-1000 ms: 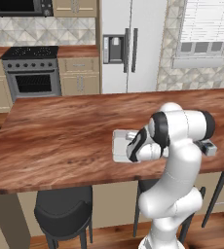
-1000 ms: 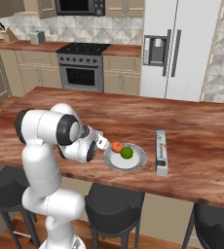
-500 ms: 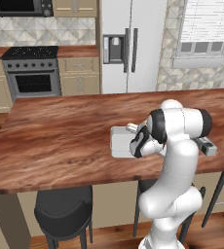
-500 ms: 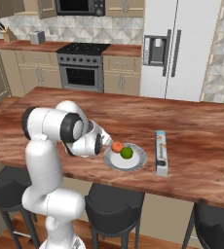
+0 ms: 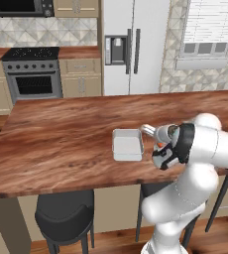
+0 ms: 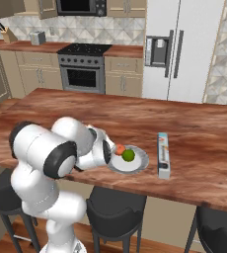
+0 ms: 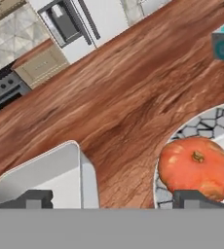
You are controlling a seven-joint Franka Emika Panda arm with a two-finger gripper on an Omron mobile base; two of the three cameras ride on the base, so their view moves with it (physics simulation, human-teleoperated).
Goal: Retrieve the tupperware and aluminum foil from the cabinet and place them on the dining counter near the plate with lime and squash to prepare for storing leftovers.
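Shallow rectangular pale grey-white plastic tupperware [image 5: 128,145] sits flat on the long reddish-brown wood-grain dining counter [image 5: 61,144], toward the counter's near edge, nothing gripping it. Two-finger gripper [image 7: 113,198] of the white arm hangs just over the gap betw. container & plate; fingers [image 7: 32,198] spread wide apart, one tip over the tupperware's corner, the other over the squash, clamped on nothing.

Small round light grey plate [image 6: 140,163] lies just beside the container, also nr the near edge. On it: small round orange-red squash [image 6: 120,148] on the arm side, small round green lime [image 6: 129,155] touching or nearly touching it – can't tell which.

Long narrow grey-white aluminum foil carton w/ blue end [image 6: 163,154] lies flat on the counter just past the plate, on the side away from the tupperware, apart from the plate rim, long axis running near edge to far edge, blue end toward the far edge
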